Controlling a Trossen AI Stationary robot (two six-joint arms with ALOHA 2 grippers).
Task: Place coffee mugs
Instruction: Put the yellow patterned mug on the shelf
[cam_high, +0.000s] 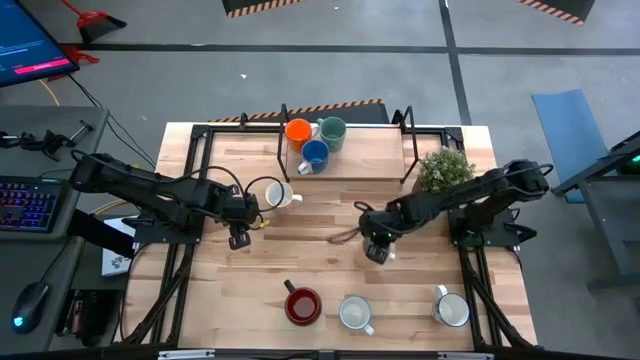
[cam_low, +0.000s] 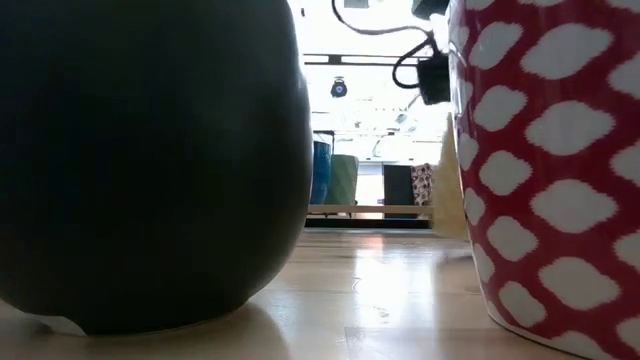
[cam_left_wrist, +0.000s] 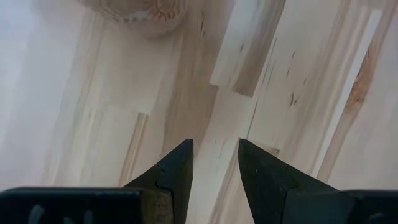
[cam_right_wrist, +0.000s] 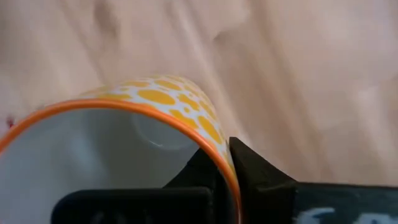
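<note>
My right gripper (cam_high: 377, 252) stands at the table's middle right, shut on a white mug with an orange rim and yellow spots (cam_right_wrist: 143, 99). The gripper hides most of this mug in the high view. My left gripper (cam_high: 240, 238) hangs open over bare wood at the middle left, fingers apart (cam_left_wrist: 214, 163), beside a cream mug (cam_high: 276, 195) that stands on the table. Orange (cam_high: 297, 130), teal (cam_high: 333, 130) and blue (cam_high: 315, 153) mugs stand on the rack's board at the back. A dark red mug (cam_high: 303, 305) and two white mugs (cam_high: 355, 313) (cam_high: 450, 308) stand near the front edge. My right gripper has the spotted mug by its orange rim (cam_right_wrist: 219, 152), one finger inside (cam_right_wrist: 205, 171) and one outside (cam_right_wrist: 258, 177) against the wall. The fingers come steeply from above. Whether the mug's base rests on the table does not show.
A black frame rack (cam_high: 345, 160) spans the back of the table, with a bushy potted plant (cam_high: 445, 168) at its right end. In the low view a dark mug (cam_low: 150, 160) and a red-and-white patterned mug (cam_low: 550, 160) stand right before the camera.
</note>
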